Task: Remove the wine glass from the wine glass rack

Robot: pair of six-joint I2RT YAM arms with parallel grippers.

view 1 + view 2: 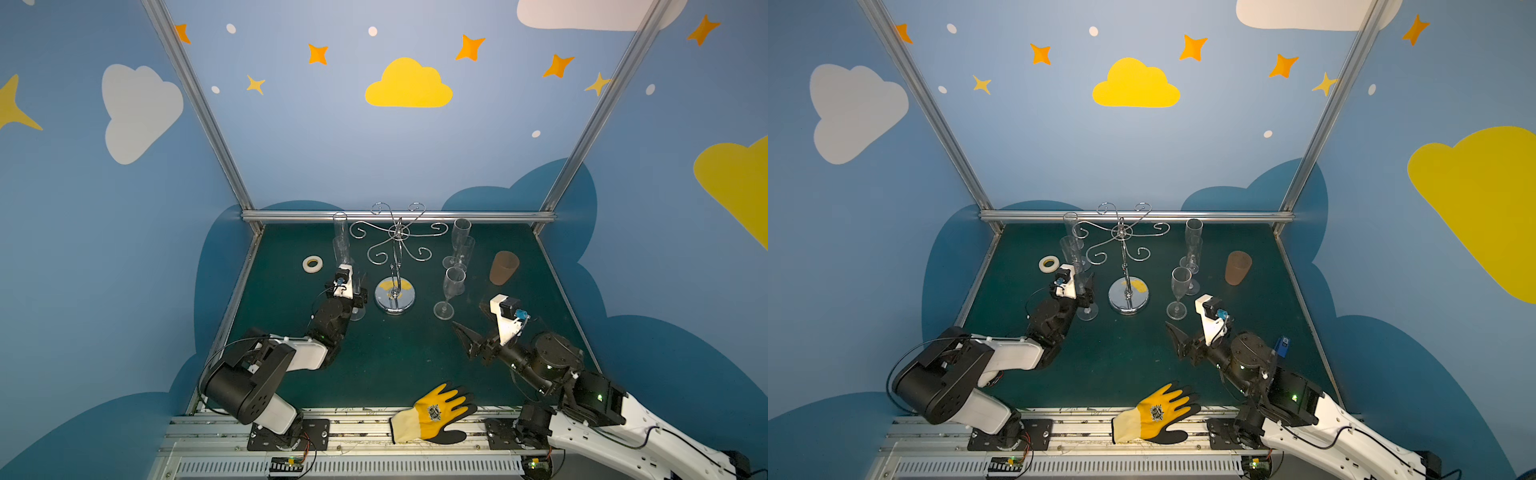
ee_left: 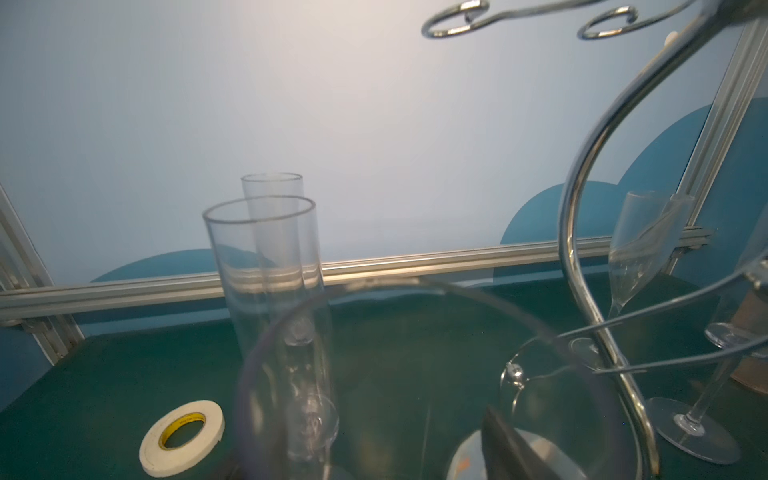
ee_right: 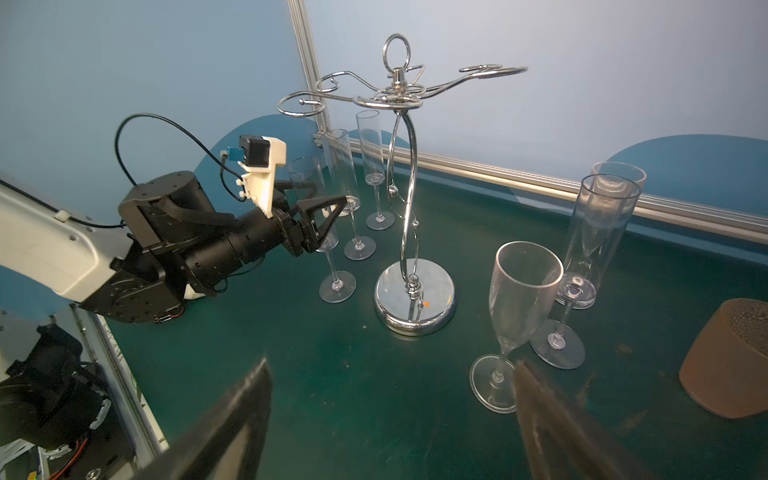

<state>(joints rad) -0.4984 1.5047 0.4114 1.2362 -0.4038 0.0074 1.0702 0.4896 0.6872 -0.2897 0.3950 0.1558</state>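
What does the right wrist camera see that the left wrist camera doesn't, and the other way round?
Only the right wrist view shows the left arm and the open right tool. Only the left wrist view shows the tape roll. Both show the rack with nothing hanging on it, glasses standing on the table, and the brown cup.

Both top views: I'm high at front, looking down toward back wall, whole table in frame, pair near identical. Left wrist view: I'm low and close, facing back wall, wine glass rim right at lens. Right wrist view: I'm low, looking across table at rack and left arm; top views share both.
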